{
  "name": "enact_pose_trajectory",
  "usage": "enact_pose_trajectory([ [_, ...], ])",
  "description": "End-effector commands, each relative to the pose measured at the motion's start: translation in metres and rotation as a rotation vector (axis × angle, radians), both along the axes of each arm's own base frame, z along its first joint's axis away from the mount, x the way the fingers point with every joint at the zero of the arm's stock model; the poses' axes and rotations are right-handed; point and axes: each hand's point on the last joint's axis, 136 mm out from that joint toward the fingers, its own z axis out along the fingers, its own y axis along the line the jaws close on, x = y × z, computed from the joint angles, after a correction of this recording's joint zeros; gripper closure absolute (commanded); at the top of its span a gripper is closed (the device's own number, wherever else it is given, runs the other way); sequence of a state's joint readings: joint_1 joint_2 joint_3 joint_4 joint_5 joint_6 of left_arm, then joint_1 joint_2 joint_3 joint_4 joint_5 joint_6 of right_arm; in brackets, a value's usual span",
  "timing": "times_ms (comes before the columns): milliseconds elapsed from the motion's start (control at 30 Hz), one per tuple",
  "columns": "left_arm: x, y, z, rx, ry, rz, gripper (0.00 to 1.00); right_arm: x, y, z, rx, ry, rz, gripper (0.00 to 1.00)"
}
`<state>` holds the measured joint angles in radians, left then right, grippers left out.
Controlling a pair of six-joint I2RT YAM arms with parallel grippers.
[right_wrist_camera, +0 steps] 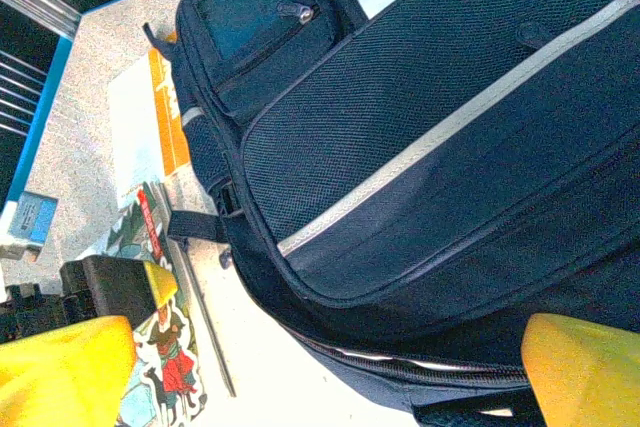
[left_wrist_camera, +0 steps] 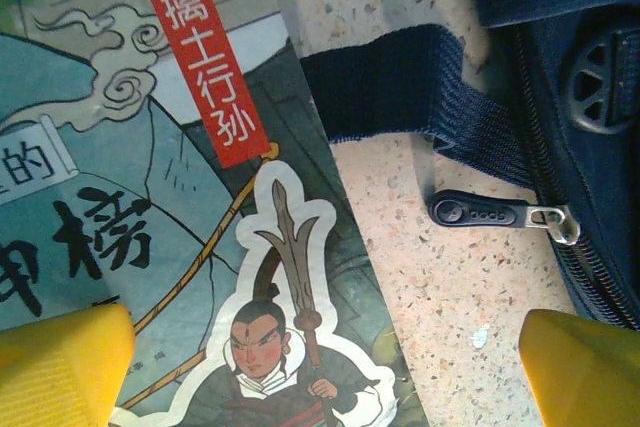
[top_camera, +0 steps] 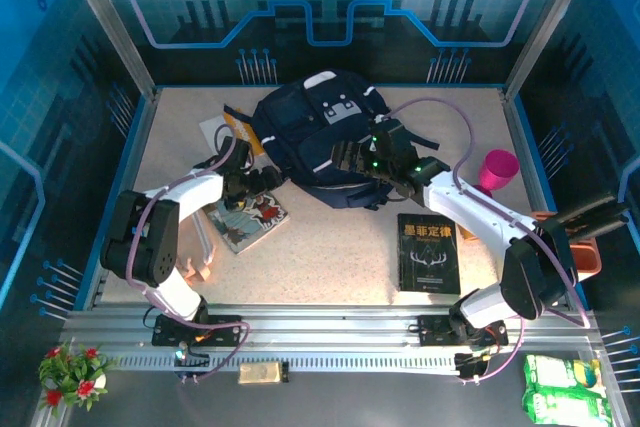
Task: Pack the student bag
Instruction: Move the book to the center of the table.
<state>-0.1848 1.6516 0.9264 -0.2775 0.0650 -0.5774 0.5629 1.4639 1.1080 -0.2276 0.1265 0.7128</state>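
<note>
Flanking student bag (top_camera: pixel 300 132): comic (top_camera: pixel 250 222), black book (top_camera: pixel 430 252)

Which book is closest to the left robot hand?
The cartoon book with the warrior, right beneath the left gripper. The black book lies by the right arm, the orange book beside the bag.

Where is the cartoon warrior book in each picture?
Top external: the cartoon book lies left of centre on the table, at the near-left side of the student bag.
Left wrist: the book is on the left, with the bag at the right edge.
Right wrist: the book is in the bottom left, left of the bag.
Shared landmark: the dark navy student bag.
</note>
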Motion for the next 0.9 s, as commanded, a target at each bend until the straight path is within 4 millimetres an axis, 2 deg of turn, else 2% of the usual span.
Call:
enact_pose_trajectory([
  [0,-0.004,-0.006,-0.006,-0.05,0.014,-0.006,0.01,-0.001,0.006,0.005,-0.016,-0.007,0.028,0.0],
  [233,-0.035,-0.028,-0.028,-0.114,0.127,-0.08,0.01,0.001,0.012,0.001,-0.005,0.003,0.041,0.0],
  [333,-0.055,-0.044,-0.028,-0.138,0.17,-0.101,0.01,0.002,0.015,-0.004,0.0,0.016,0.049,0.0],
  [433,-0.074,-0.068,-0.023,-0.2,0.204,-0.108,0.01,0.003,0.019,-0.009,0.006,0.034,0.059,0.0],
  [567,-0.092,-0.091,-0.014,-0.247,0.231,-0.077,0.01,0.004,0.025,-0.014,0.007,0.048,0.073,0.01],
  [633,-0.091,-0.097,-0.004,-0.288,0.215,-0.071,0.01,0.004,0.027,-0.015,0.005,0.055,0.08,0.01],
  [700,-0.081,-0.094,0.014,-0.285,0.159,-0.073,0.01,0.003,0.03,-0.015,0.0,0.056,0.09,0.01],
  [800,-0.067,-0.081,0.041,-0.251,0.079,-0.075,0.01,0.001,0.037,-0.016,-0.008,0.061,0.113,0.02],
  [867,-0.062,-0.065,0.049,-0.229,0.058,-0.057,0.01,-0.002,0.045,-0.017,-0.021,0.065,0.14,0.02],
])
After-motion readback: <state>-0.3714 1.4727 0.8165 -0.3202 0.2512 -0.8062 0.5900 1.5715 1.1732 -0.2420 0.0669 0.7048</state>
